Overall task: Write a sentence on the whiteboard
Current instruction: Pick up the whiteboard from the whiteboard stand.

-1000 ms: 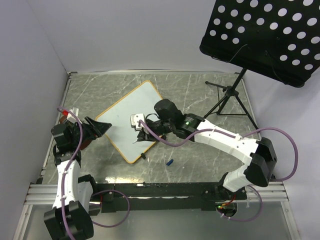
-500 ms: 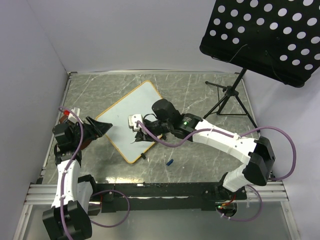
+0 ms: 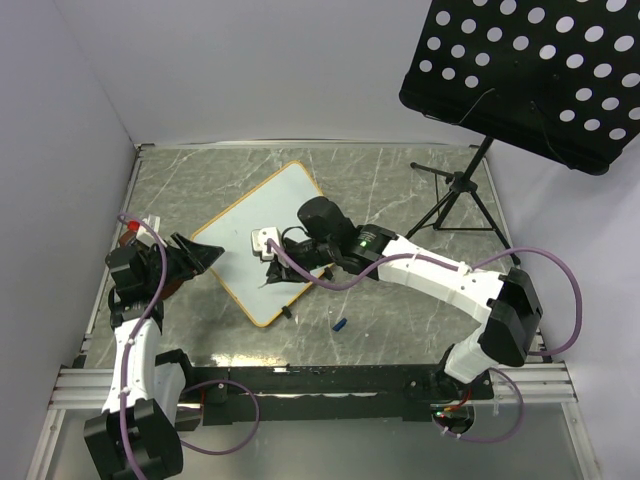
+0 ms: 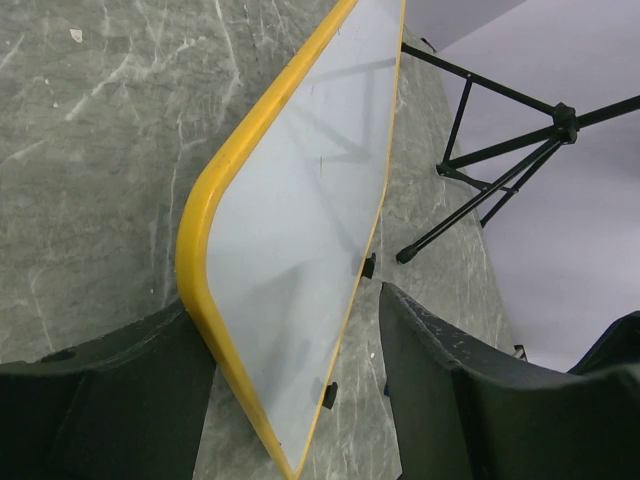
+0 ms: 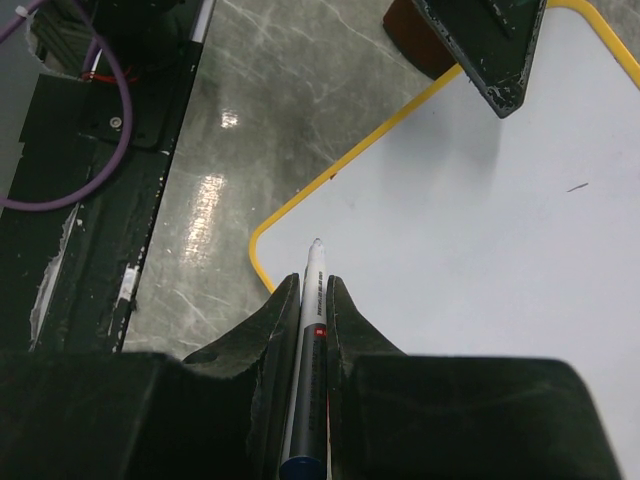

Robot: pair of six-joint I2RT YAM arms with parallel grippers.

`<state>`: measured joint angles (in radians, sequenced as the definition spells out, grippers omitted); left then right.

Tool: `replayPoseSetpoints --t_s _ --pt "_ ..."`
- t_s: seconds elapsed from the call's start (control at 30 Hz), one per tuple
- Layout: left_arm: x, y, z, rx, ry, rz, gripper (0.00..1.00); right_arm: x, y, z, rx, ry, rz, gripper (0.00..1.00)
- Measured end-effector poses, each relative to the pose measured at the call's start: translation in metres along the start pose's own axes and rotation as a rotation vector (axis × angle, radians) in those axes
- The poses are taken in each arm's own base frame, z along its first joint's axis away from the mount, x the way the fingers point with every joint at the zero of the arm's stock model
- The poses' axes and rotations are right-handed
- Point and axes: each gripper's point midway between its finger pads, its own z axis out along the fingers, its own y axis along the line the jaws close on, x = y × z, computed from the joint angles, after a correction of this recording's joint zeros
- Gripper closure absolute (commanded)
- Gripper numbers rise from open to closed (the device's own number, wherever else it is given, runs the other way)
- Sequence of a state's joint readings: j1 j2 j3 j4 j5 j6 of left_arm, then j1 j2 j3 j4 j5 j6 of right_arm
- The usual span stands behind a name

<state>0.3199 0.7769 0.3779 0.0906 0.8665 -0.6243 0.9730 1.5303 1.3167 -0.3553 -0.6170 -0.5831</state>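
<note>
Right, the next move turns on this: the marker (image 5: 312,335) tip hangs just inside the near corner of the whiteboard (image 3: 262,225), and the bare writing area runs away from it toward the far right. The whiteboard lies on the desk (image 3: 400,190), turned diagonal. Its long axis goes near-left to far-right, with the clip feet (image 3: 287,313) on the near-right edge.

The right claw (image 5: 312,282) is pinching the marker, barrel in line with the fingers. I can't tell if the tip touches the surface. The left claw (image 4: 285,305) is spread and hovers above the desk near the board's left corner, its fingers not around the frame. It doesn't look clamped to me.

I see no words, only a faint short stroke (image 5: 578,186).

Versus a second ago, the right claw has slid left across the board, toward the left claw. Board and left arm look unmoved.
</note>
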Motion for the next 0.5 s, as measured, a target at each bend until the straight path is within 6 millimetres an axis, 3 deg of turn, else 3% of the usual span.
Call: replayPoseSetpoints --t_s 0.33,0.5 --pt "0.002 0.007 0.003 -0.017 0.013 -0.027 0.49 -0.013 -0.006 -0.001 0.007 -0.019 -0.016 1.00" --pt "0.002 0.010 0.006 -0.024 0.013 -0.044 0.74 -0.012 -0.006 0.000 0.002 -0.020 -0.015 1.00"
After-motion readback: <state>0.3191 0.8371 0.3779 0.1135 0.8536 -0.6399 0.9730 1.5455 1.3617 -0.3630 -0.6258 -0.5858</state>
